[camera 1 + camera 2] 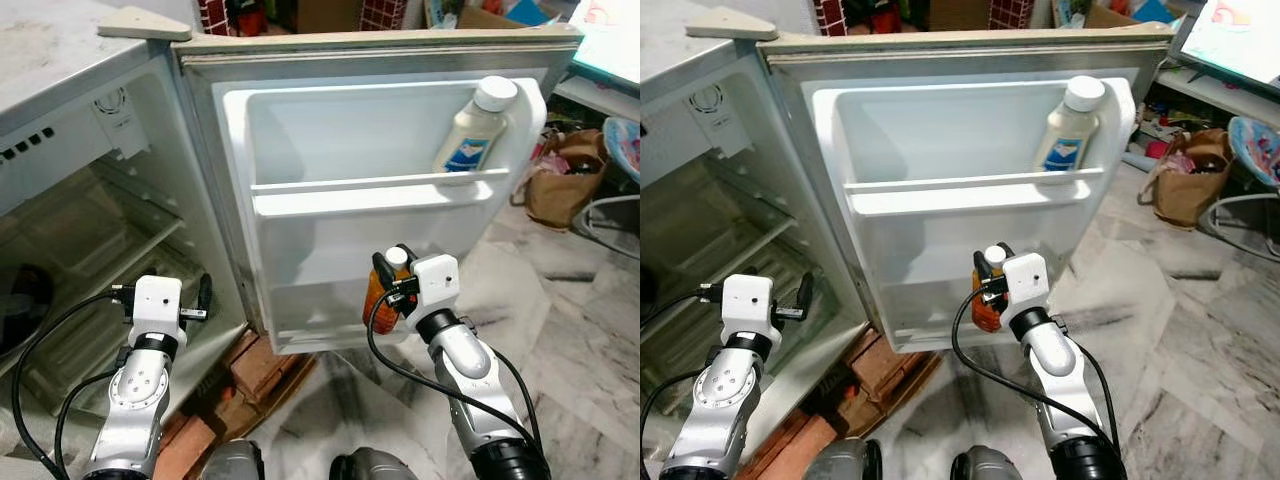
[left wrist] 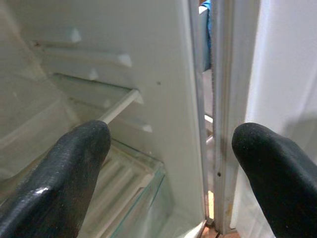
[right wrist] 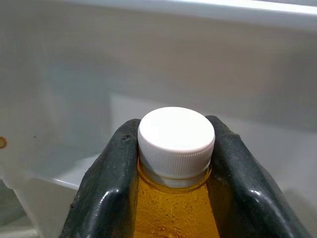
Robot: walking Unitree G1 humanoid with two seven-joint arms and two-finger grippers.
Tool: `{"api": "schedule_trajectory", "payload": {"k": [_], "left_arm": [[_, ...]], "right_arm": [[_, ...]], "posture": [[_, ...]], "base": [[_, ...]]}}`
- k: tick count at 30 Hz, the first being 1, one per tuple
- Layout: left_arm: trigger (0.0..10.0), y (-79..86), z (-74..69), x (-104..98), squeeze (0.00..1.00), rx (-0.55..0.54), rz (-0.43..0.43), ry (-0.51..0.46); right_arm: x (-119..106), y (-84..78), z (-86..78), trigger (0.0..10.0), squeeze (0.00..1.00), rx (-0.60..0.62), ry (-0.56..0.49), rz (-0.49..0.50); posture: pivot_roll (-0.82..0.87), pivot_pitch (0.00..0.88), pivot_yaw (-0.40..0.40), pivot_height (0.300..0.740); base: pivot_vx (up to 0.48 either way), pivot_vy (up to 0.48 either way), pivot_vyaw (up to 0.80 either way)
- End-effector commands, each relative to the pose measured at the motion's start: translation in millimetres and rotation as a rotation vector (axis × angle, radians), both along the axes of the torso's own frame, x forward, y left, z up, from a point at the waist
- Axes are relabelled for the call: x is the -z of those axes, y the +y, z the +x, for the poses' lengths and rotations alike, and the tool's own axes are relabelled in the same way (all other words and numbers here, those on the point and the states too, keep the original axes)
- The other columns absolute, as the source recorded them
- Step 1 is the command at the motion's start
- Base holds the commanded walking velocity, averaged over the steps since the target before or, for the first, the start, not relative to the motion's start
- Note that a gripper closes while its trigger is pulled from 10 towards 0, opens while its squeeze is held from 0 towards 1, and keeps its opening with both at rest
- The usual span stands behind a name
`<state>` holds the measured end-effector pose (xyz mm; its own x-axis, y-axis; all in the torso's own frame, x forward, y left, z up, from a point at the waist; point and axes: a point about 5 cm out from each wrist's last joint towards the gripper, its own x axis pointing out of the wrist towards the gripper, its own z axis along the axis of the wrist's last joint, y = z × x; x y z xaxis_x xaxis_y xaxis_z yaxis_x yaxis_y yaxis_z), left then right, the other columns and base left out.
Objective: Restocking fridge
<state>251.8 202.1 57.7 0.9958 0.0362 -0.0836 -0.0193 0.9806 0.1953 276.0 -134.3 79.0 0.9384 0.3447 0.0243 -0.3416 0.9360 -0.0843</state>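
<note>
Bottle [image 3: 174, 198] stands upright, clamped at its neck by the right gripper [image 1: 392, 285], with the lower door shelf [image 1: 310, 325] just ahead, while the left gripper [image 2: 168, 163] hangs open by the fridge body

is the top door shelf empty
No, a white-capped bottle stands at the right end of the upper door shelf.

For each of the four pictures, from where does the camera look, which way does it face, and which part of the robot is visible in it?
Left eye view: on the head, facing forward and down at the open fridge door; both silver arms show.
Right eye view: the same scene from slightly to the right, with the white bottle on the upper door shelf.
Left wrist view: along the open left gripper into the fridge interior.
Right wrist view: along the right gripper, shut on the amber bottle.
Shared: the eye views also show that amber bottle.
</note>
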Motion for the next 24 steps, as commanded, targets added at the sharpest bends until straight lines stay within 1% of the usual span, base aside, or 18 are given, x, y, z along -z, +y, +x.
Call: {"api": "schedule_trajectory", "payload": {"k": [1,3,4,5,19,24], "left_arm": [[10.0,0.4,-1.1,-2.3,0.0,-0.001,0.021,-0.002],[10.0,0.5,-1.2,-2.3,0.0,-0.001,0.021,-0.002],[10.0,0.5,-1.1,-2.5,0.0,0.0,0.019,-0.001],[10.0,0.5,-1.1,-2.5,0.0,0.0,0.019,-0.001],[10.0,0.4,-1.0,-4.7,0.0,0.002,0.027,0.001],[10.0,1.2,-0.4,-5.4,0.0,-0.003,0.035,0.0]], "right_arm": [[-4.6,0.4,3.0,10.0,0.0,-0.006,-0.015,0.008],[-4.7,0.4,3.2,10.0,0.0,-0.006,-0.016,0.008],[-5.2,0.1,3.6,10.0,0.0,-0.004,-0.019,0.006],[-5.2,0.1,3.6,10.0,0.0,-0.004,-0.019,0.006],[-6.4,1.3,4.9,10.0,0.0,-0.003,-0.028,0.011],[-7.1,-0.6,6.4,10.0,0.0,0.016,-0.031,0.005]], "posture": [[0.07,0.115,-0.033,0.74],[0.07,0.115,-0.032,0.74],[0.07,0.116,-0.033,0.73],[0.07,0.116,-0.033,0.73],[0.07,0.117,-0.026,0.631],[0.07,0.119,-0.022,0.631]], "base": [[0.0,0.0,0.0],[0.0,0.0,0.0],[0.0,0.0,0.0],[0.0,0.0,0.0],[0.0,0.0,0.0],[0.0,0.0,0.0]]}}
